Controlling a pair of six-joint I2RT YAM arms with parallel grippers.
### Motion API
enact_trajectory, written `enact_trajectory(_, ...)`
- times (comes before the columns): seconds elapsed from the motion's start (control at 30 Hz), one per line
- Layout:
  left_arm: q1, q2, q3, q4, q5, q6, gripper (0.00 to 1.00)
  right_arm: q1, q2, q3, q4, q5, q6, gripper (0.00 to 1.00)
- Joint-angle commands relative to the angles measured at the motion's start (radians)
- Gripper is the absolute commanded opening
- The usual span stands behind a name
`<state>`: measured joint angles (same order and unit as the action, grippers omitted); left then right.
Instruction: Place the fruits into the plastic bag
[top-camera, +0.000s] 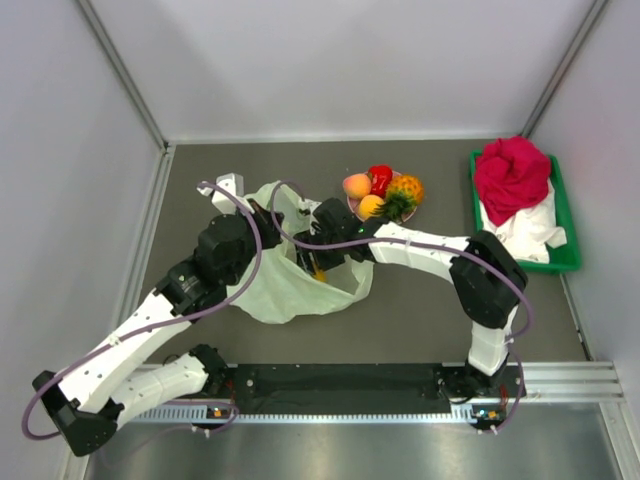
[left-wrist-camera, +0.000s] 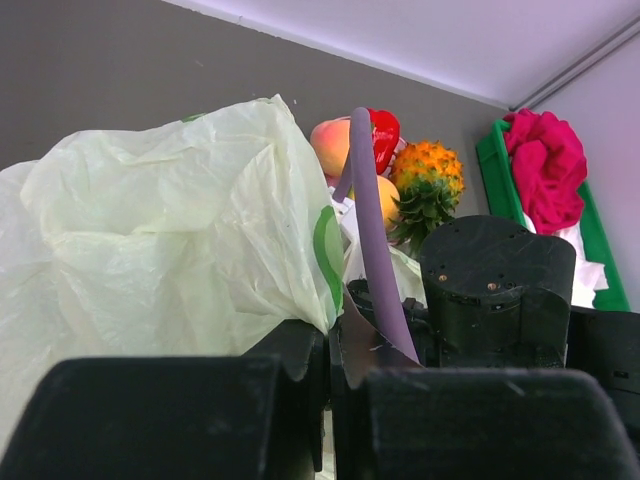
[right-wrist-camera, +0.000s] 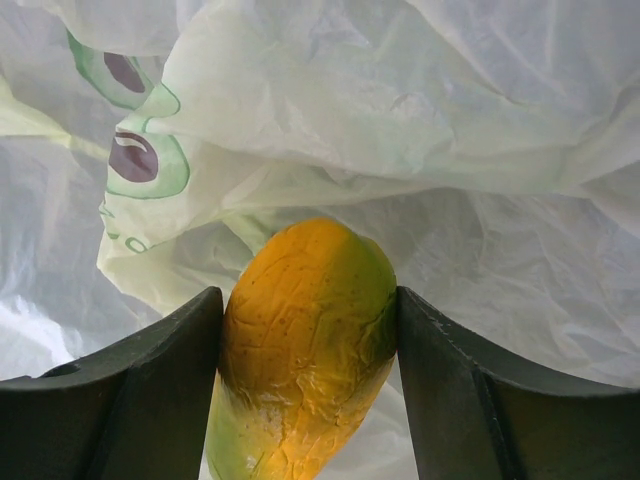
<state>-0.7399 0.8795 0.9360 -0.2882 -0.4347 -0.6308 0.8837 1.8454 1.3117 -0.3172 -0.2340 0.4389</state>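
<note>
Thin pale-green film, the plastic bag (top-camera: 290, 288): near weightless, limp, slippery, no shape of its own (apt to sag shut once released). Slumped on the tabletop (top-camera: 420, 310) between the two arms. Pinched at the rim by the left jaws, pressed together on a fold of film and lifting it. Best taken at rim or loop handle, never mid-wall.

Clamped across the middle by the right jaws, a yellow-orange mango (right-wrist-camera: 305, 340), low over the bag with film filling the view behind it. Hard to tell whether fully inside yet. By the look of it light and firm, skin waxy, rounded enough to slip out under a careless squeeze.

Just beyond the bag, heaped together and touching: a peach-coloured fruit (top-camera: 356, 185), a red one (top-camera: 380, 178), a small pineapple (top-camera: 405, 189), another mango (top-camera: 370, 206). Pineapple better held by the body than the crown.

Far right, a green tray (top-camera: 562, 215) with red cloth (top-camera: 510, 175), well apart, no obstacle. In the way instead: a purple cable (left-wrist-camera: 372, 230) looping near the bag's mouth, and loose film around the right jaws.
</note>
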Motion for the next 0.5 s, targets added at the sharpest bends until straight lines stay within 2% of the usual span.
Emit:
enact_trajectory(0.0, 0.002, -0.027, -0.009, 0.063, -0.002, -0.03, 0.0, 0.012, 0.0, 0.038, 0.04, 0.035, 0.011, 0.22)
enact_trajectory(0.23, 0.002, -0.048, -0.005, 0.041, -0.021, -0.017, 0.0, 0.012, 0.021, 0.029, 0.026, 0.078, -0.006, 0.27)
enact_trajectory(0.47, 0.002, -0.074, -0.005, -0.008, -0.032, 0.009, 0.0, 0.012, -0.018, 0.034, 0.032, 0.019, -0.031, 0.53)
